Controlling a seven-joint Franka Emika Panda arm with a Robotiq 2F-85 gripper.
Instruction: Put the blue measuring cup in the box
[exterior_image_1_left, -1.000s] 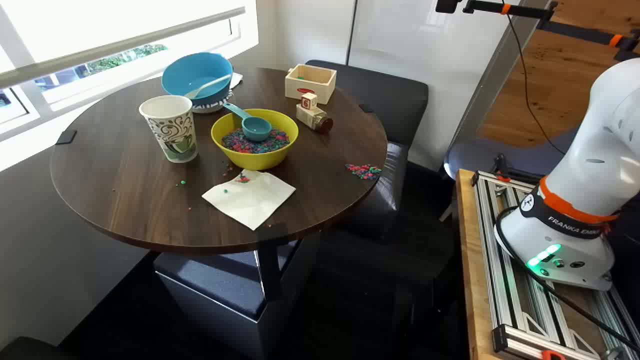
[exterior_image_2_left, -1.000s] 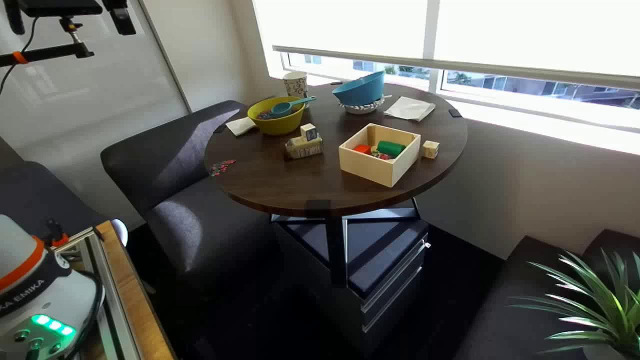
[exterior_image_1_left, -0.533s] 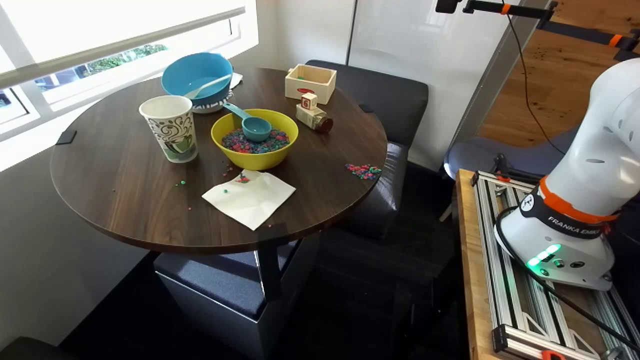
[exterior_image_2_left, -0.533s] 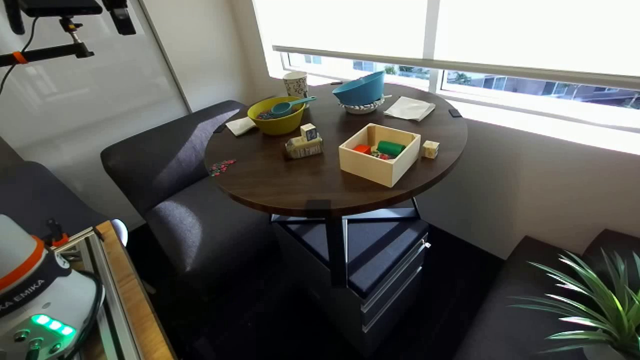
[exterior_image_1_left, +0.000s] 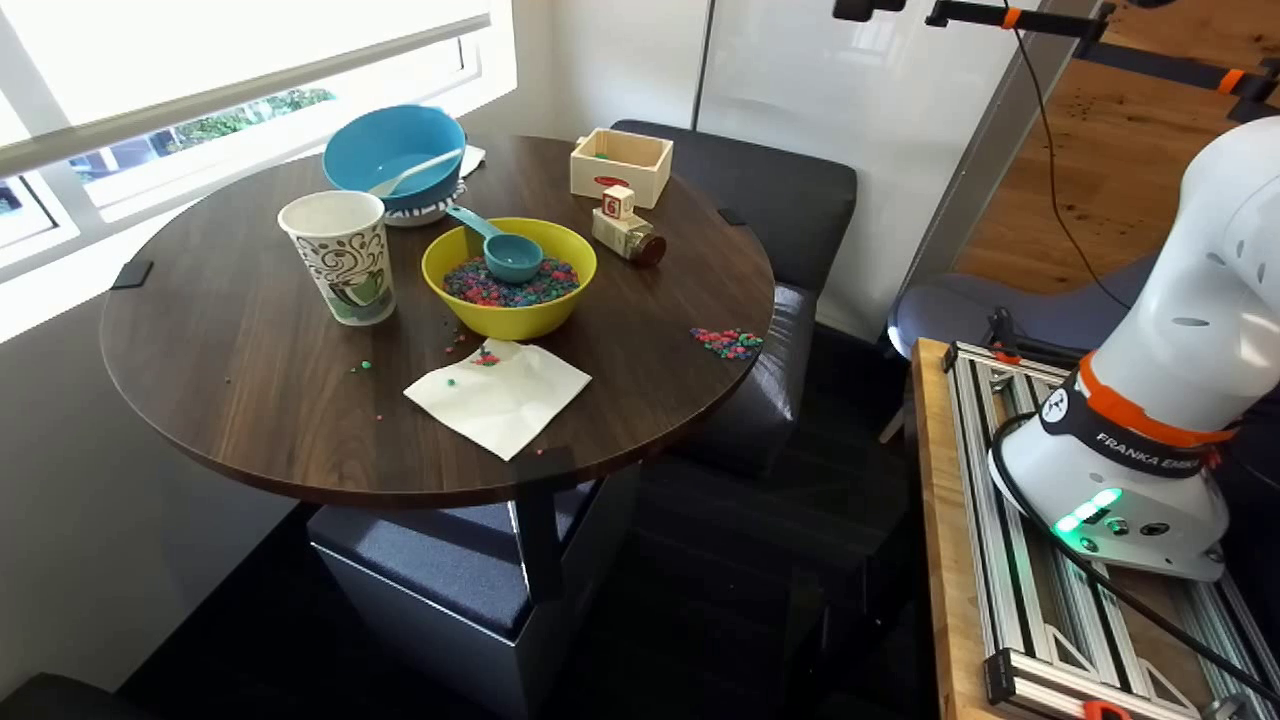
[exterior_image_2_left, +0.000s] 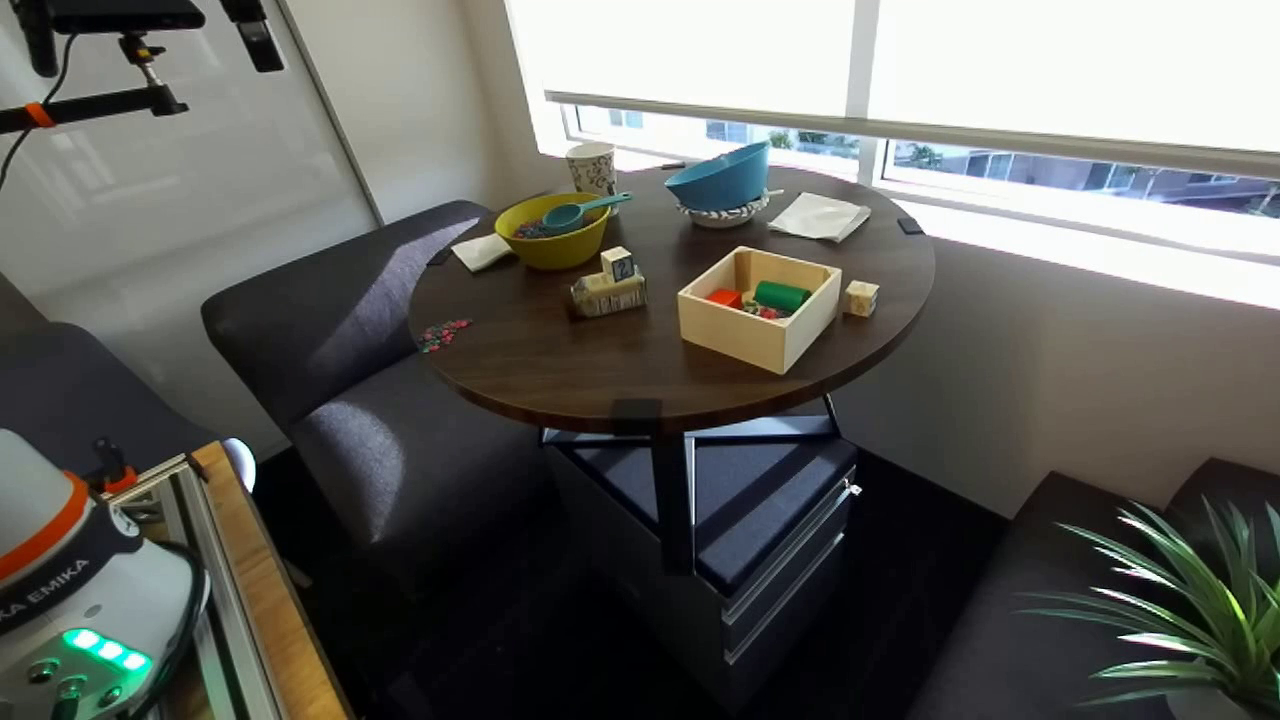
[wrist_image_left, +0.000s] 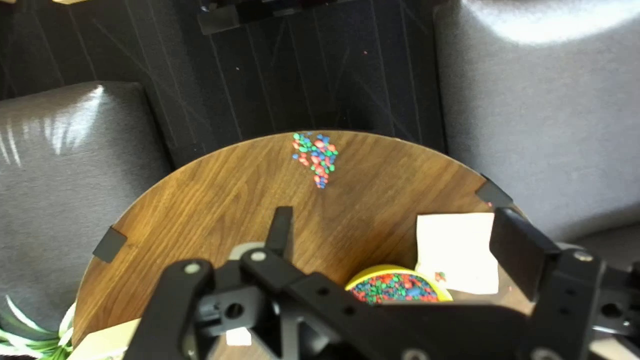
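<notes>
Blue measuring cup (exterior_image_1_left: 513, 260) sits in the yellow bowl (exterior_image_1_left: 508, 322) on multicoloured pellets (exterior_image_1_left: 540, 290), handle sticking out over the rim, not yet picked. Main risk: wrist view shows part of the bowl but no cup, probably because the gripper (wrist_image_left: 393, 212) blocks it, so a blind descent could miss the handle or catch the rim and drag the bowl. Jaws are spread wide, nothing between them, well above the table (exterior_image_1_left: 230, 330). Off-centre pinch on the thin handle could let the cup twist; pellets scooped along would spill. A low carry might knock the printed wooden block (exterior_image_1_left: 618, 202) off the small bottle (exterior_image_1_left: 628, 236). Tan wooden box (exterior_image_2_left: 735, 328) already holds a green cylinder (exterior_image_2_left: 782, 296) and a red block (exterior_image_2_left: 724, 299), so the cup may perch and tip
</notes>
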